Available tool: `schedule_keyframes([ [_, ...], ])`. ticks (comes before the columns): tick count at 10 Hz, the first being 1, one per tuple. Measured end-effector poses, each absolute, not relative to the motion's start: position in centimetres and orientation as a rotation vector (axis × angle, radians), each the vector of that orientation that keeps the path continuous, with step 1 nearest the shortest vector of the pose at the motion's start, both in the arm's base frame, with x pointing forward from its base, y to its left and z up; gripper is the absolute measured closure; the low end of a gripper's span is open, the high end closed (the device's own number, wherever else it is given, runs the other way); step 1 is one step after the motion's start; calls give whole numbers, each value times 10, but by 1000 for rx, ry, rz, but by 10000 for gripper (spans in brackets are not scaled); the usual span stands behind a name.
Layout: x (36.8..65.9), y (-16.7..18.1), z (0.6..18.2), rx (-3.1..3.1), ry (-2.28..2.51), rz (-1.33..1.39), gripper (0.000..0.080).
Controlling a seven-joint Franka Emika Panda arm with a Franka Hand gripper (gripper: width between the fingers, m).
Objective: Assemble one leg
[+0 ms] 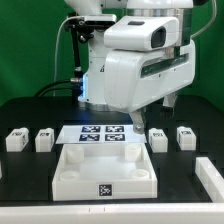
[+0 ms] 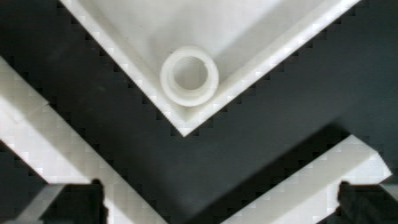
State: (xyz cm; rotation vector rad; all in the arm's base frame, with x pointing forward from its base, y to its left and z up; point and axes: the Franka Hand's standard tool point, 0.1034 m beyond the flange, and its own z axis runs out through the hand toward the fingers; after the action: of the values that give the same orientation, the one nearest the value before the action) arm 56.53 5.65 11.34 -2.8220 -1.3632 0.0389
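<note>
Four legs, small white blocks with tags, stand in a row on the black table: two at the exterior view's left (image 1: 17, 139) (image 1: 44, 139) and two at its right (image 1: 157, 137) (image 1: 186, 135). My gripper (image 1: 137, 120) hangs over the table just off the near right corner of the large flat white square piece (image 1: 105, 168), away from every leg. In the wrist view my gripper (image 2: 217, 205) is open and empty, with dark fingertips (image 2: 68, 200) at both edges. Near it is a corner of the white piece (image 2: 249, 30) with a round socket (image 2: 191, 77). No leg shows in the wrist view.
The marker board (image 1: 100, 133) lies behind the white piece, between the two pairs of legs. Raised white walls (image 1: 70, 183) run round the white piece and show as slanted white bands (image 2: 54, 120) in the wrist view. Another white part (image 1: 212, 180) lies at the exterior view's right edge.
</note>
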Motion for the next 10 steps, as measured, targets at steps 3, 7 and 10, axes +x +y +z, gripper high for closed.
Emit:
schedule_keyframes([
  [3, 565, 56, 113, -2808, -1394, 40, 150],
  [7, 565, 55, 112, -2733, -1539, 44, 150],
  [10, 562, 54, 111, -2699, -1599, 46, 150],
])
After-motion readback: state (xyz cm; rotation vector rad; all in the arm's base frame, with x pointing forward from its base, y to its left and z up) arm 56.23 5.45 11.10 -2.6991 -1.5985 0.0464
